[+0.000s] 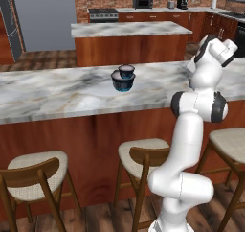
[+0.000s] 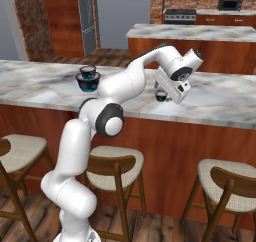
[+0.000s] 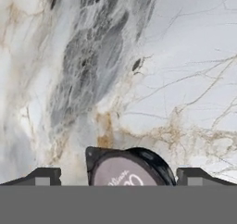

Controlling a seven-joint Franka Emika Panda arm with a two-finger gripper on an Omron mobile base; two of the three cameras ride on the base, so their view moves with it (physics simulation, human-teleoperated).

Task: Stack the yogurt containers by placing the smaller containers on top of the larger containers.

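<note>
I held my end effector [image 3: 118, 177] just above the smallest tub [image 3: 129, 167] near the surface's [image 2: 225, 101] front edge, fingers apart on either side of it, ready to close and lift. It was dark and round with a pale grey top. Well apart, the middle tub [image 1: 127, 71] already sat on the widest tub [image 1: 123, 81].

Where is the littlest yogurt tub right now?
The littlest tub sits alone on the marble counter, right under the end effector. In the right base view it is well to the right of the other two tubs.
</note>
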